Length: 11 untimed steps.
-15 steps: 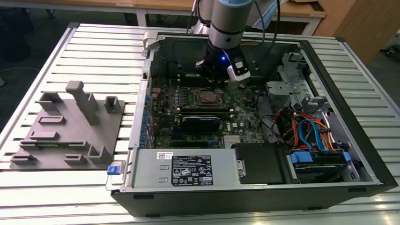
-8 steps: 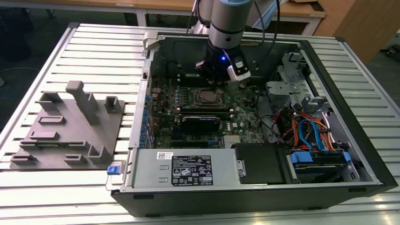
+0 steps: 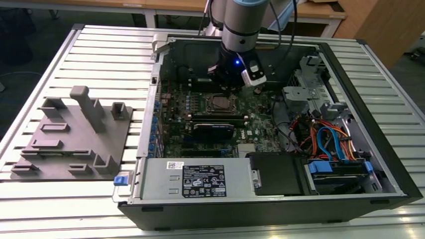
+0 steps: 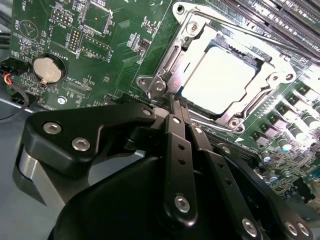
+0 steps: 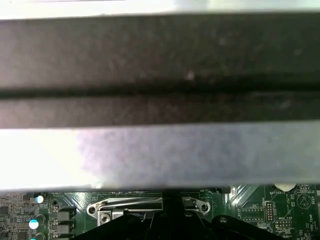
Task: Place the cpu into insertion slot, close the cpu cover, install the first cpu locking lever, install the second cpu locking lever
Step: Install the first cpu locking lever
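Open computer case lies flat on a slatted table, so I'm reaching straight down at the motherboard. The cpu sits in the insertion slot, with the cpu cover folded down over it. My gripper is pinched together on nothing, tips at the socket's corner. Tight spot: memory slots beside it, case walls all round.

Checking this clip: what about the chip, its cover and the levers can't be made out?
Exterior view: the socket is too small to judge whether it is closed.
Second wrist view: the shut gripper hides the near edge of the cover, so what it touches there is unclear.
First wrist view: a blurred dark band blocks most of the board.
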### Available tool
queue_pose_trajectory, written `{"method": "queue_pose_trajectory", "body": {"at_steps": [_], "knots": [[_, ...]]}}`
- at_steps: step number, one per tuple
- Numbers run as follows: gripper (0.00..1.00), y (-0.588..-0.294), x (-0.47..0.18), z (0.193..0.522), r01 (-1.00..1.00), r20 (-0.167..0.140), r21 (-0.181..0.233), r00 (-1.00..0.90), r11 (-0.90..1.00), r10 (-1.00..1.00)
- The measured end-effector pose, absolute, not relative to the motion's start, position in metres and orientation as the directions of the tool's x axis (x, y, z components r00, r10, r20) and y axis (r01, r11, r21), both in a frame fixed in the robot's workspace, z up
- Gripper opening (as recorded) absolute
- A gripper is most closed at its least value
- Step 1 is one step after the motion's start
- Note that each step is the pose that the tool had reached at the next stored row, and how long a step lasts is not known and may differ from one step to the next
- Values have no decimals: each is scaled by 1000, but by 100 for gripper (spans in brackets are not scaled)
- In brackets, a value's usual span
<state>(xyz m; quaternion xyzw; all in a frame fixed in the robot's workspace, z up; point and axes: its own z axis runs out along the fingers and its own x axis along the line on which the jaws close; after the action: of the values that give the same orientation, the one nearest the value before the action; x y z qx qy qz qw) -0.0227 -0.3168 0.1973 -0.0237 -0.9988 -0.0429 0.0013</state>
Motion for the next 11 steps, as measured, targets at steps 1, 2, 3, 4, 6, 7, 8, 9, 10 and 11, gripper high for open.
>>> {"method": "queue_pose_trajectory", "body": {"at_steps": [1,2,3,4,6,7,8,9,10,11], "knots": [[11,-317,-23,197,48,5,86,-999,995,47],[11,-317,-23,197,47,5,86,-999,995,47],[11,-317,-23,196,47,5,85,-999,995,47],[11,-317,-23,196,47,5,85,-999,995,47],[11,-317,-23,196,47,5,86,-999,995,47],[11,-317,-23,196,48,5,86,-999,995,47],[11,-317,-23,196,48,5,87,-999,995,47],[11,-317,-23,197,48,4,89,-999,995,47],[11,-317,-23,197,47,4,92,-999,995,47],[11,-316,-23,198,47,4,97,-999,994,47]]}}
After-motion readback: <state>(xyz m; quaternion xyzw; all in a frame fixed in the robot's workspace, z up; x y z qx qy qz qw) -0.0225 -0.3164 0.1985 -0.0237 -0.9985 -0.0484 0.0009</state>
